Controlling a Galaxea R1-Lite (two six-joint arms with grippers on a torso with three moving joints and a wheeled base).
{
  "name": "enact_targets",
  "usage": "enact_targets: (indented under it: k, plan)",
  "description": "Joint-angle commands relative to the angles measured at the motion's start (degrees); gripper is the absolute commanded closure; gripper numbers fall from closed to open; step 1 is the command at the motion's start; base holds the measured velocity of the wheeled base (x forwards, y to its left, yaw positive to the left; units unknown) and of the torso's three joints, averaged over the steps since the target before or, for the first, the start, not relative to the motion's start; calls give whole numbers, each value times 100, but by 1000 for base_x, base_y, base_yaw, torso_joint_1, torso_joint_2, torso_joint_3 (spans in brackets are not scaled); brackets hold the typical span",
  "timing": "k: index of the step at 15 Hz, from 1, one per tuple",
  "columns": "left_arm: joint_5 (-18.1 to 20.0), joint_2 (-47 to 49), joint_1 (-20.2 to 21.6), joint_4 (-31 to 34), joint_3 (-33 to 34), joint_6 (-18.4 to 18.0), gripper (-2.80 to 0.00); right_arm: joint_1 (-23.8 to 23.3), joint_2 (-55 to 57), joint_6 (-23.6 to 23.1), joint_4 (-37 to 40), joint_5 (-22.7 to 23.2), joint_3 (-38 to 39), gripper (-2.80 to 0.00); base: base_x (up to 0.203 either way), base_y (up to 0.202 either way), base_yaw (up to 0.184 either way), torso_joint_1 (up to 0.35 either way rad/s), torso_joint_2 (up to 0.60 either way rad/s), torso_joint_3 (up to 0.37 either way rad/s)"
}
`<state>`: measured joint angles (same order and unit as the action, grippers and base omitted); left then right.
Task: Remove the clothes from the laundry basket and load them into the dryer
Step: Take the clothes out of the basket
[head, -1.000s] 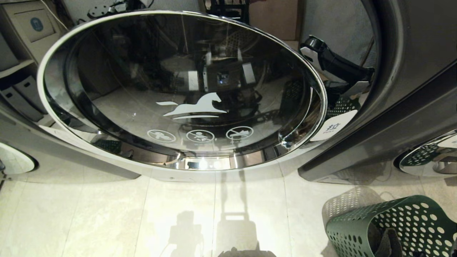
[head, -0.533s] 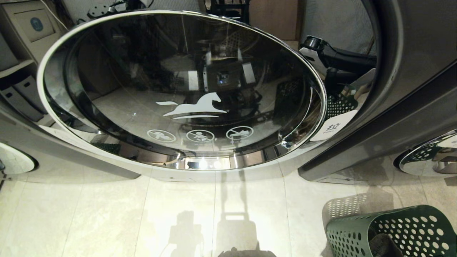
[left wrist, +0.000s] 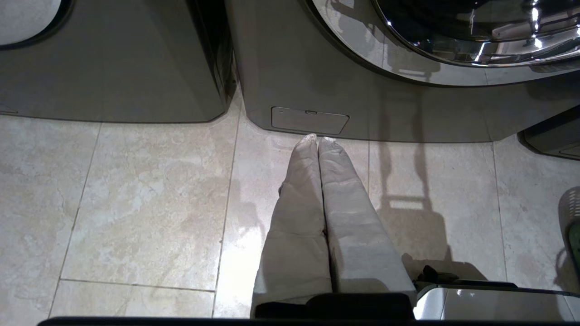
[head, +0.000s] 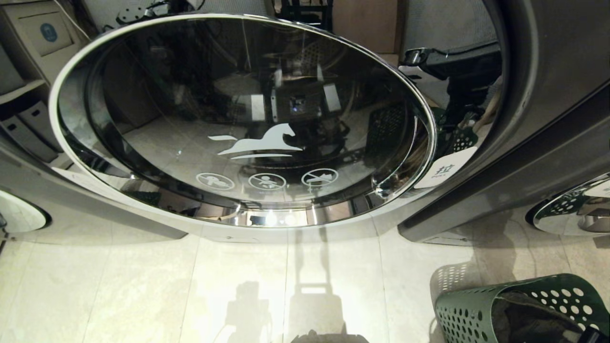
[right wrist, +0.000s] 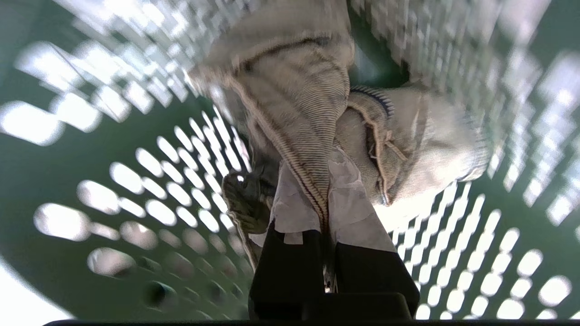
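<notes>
The dryer's round glass door (head: 238, 119), with a white horse logo, fills the head view. On the floor at the lower right a green perforated laundry basket (head: 476, 309) stands tipped, with dark-looking clothes (head: 529, 319) inside. Down inside the basket (right wrist: 90, 136), my right gripper (right wrist: 325, 181) is shut on a fold of a beige striped garment (right wrist: 299, 90). Another beige piece (right wrist: 430, 149) lies beside it. My left gripper (left wrist: 317, 138) is shut on nothing and hangs over the floor tiles by the dryer's base.
Other machines flank the dryer, one at the left (head: 19, 214) and one with a chrome-rimmed door at the right (head: 572, 209). A small service flap (left wrist: 310, 120) sits low on the dryer front. Pale floor tiles (head: 238, 286) stretch in front.
In the head view the basket has sunk lower and tipped further, showing more of the clothes. The right arm's reflection in the dryer front has swung up to near level.
</notes>
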<state>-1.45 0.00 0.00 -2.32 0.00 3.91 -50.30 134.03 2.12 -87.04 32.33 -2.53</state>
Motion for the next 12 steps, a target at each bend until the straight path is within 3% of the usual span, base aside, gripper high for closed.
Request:
enact_targets:
  k: [1, 6, 12]
  plan:
    - [-4, 0, 0, -5, 79, 4, 0, -4, -1328, 128, -62, 29, 142, 0, 0, 0, 0, 0, 0, 0]
    - [-4, 0, 0, -6, 79, 13, 0, -6, -3209, 498, -62, 29, 292, 0, 0, 0, 0, 0, 0, 0]
    - [-4, 0, 0, -6, 79, 57, 0, -6, -4217, 539, -62, 11, 386, 0, 0, 0, 0, 2, 2, 167]
